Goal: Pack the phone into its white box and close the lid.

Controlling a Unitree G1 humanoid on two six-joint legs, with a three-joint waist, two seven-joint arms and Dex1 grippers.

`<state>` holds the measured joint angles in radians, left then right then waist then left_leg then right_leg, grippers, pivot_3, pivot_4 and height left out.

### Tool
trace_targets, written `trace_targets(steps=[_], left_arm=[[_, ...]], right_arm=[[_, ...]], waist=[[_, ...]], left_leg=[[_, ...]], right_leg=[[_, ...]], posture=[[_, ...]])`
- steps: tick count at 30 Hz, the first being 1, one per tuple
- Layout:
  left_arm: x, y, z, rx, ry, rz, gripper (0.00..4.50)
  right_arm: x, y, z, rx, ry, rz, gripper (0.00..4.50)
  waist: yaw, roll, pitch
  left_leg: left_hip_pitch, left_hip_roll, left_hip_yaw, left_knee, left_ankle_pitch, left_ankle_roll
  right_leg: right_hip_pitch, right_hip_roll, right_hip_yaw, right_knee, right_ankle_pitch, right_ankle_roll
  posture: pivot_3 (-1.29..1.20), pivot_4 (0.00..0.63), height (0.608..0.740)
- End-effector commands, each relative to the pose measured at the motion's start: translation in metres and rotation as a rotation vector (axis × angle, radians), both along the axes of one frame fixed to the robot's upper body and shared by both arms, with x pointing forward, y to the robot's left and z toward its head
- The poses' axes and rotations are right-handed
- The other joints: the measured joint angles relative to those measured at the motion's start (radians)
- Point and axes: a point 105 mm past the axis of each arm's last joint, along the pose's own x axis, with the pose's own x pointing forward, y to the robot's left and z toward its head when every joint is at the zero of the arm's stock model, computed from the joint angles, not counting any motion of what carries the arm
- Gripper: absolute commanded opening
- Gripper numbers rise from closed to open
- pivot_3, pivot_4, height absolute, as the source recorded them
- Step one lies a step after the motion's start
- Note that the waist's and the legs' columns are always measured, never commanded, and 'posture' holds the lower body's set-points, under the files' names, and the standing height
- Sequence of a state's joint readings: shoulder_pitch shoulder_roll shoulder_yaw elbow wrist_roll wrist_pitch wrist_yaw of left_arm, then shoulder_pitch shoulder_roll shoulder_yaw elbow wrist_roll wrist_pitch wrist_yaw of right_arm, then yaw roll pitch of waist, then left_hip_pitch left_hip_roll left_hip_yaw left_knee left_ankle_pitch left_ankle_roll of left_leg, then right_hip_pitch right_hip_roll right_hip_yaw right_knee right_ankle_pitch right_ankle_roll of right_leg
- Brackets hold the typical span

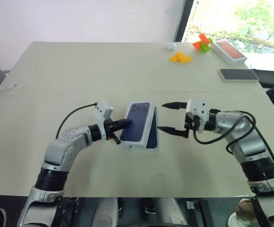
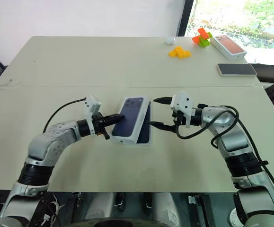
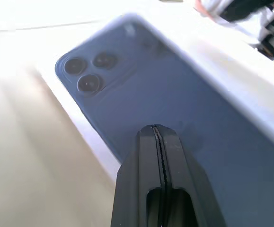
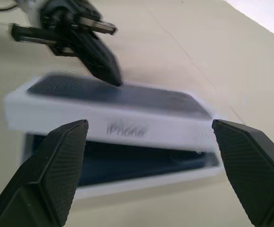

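Left end effector [image 1: 125, 124] clenched, tip pressing the lid [image 1: 137, 124] (askew over the white box [image 1: 152, 138]), right end effector [image 1: 171, 117] released, level beside it

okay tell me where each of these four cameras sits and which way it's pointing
Left eye: on the head, facing forward and down over the table; both arms show.
Right eye: beside it on the head, same scene, same arms.
Left wrist: on the left arm, looking along its shut claw onto the lid with its phone picture.
Right wrist: on the right arm, looking between its open claw fingers at the lid's side and the phone in the white box beneath.
Shared: both wrist views show the lid; the right one also shows the left claw on it.
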<state>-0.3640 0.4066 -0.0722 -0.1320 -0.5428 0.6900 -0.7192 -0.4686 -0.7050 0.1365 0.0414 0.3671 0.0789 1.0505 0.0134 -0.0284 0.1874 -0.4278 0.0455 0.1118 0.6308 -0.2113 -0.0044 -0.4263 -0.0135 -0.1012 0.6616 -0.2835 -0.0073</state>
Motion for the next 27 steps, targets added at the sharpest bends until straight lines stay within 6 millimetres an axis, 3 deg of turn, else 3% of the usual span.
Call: trace_targets(steps=[1,5,14,19,22,26,27], left_arm=[[-0.003,-0.015,0.006,-0.017,-0.029,-0.038,0.00],[-0.009,-0.026,0.010,-0.041,-0.036,-0.052,0.00],[-0.004,-0.011,0.023,-0.046,-0.063,-0.009,0.00],[-0.002,0.007,0.037,-0.036,-0.096,0.046,0.00],[0.001,0.030,0.040,-0.007,-0.108,0.113,0.00],[0.009,0.061,0.024,0.085,-0.084,0.220,0.00],[0.010,0.064,0.018,0.111,-0.074,0.229,0.00]], right_arm=[[0.006,-0.008,0.019,-0.010,-0.086,-0.003,4.39],[0.013,-0.018,0.018,-0.038,-0.088,-0.027,4.39],[0.015,-0.013,0.011,-0.068,-0.107,-0.010,4.39],[0.019,-0.013,0.014,-0.059,-0.108,-0.027,4.39],[0.021,-0.018,0.011,-0.084,-0.107,-0.049,4.39],[0.023,-0.016,0.007,-0.080,-0.081,-0.062,4.39],[0.022,-0.015,0.005,-0.064,-0.050,-0.059,4.17]], waist=[[0.000,0.000,0.000],[0.001,0.000,0.000],[-0.002,0.000,0.000],[-0.002,0.000,0.000],[-0.002,0.000,0.000],[-0.002,0.000,0.000],[-0.002,0.000,0.000]], left_leg=[[0.000,0.000,0.000,0.000,0.000,0.000],[0.001,0.000,0.000,0.000,0.000,0.000],[0.002,0.000,0.000,0.001,0.001,-0.001],[0.002,0.000,0.000,0.001,0.001,-0.001],[0.002,0.001,0.000,0.001,0.001,-0.001],[0.002,0.001,0.000,0.001,0.001,-0.001],[0.002,0.001,0.000,0.001,0.001,-0.001]], right_leg=[[0.000,0.000,0.000,0.000,0.000,0.000],[0.000,0.000,0.000,0.001,0.000,0.000],[0.000,0.001,0.000,0.003,0.000,0.000],[0.001,0.001,0.000,0.003,0.000,0.000],[0.001,0.000,0.000,0.004,0.000,0.000],[0.001,0.000,0.000,0.004,0.000,-0.001],[0.001,0.000,0.000,0.004,0.000,-0.001]], posture=[[0.00,0.150,0.737],[0.00,0.150,0.737],[0.00,0.150,0.737],[0.00,0.150,0.737],[0.00,0.150,0.737],[0.00,0.150,0.737],[0.00,0.150,0.737]])
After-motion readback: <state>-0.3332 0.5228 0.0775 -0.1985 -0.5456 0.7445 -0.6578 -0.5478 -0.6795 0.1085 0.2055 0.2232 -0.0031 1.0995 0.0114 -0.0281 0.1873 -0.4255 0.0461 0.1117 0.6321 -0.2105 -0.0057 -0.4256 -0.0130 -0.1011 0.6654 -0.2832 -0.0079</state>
